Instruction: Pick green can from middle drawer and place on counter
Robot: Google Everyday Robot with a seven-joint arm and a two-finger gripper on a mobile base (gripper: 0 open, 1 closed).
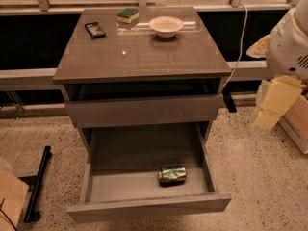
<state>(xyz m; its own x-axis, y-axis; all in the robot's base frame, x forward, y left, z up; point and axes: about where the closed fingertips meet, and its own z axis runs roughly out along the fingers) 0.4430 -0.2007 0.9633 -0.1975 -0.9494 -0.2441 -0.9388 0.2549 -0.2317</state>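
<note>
The green can [172,173] lies on its side in the open middle drawer [149,208], right of centre and near the front panel. The glossy counter [144,57] tops the cabinet above it. My gripper [269,107], cream-coloured under the white arm, hangs at the right of the view. It is beside the cabinet, level with the upper drawer front, and well apart from the can. It holds nothing that I can see.
On the counter's back edge stand a green-and-yellow sponge [128,15], a white bowl [166,26] and a small black object [95,30]. The upper drawer [144,110] is slightly out. A black bar [37,184] and cardboard [9,198] lie at the left, and a box [297,124] sits at the right.
</note>
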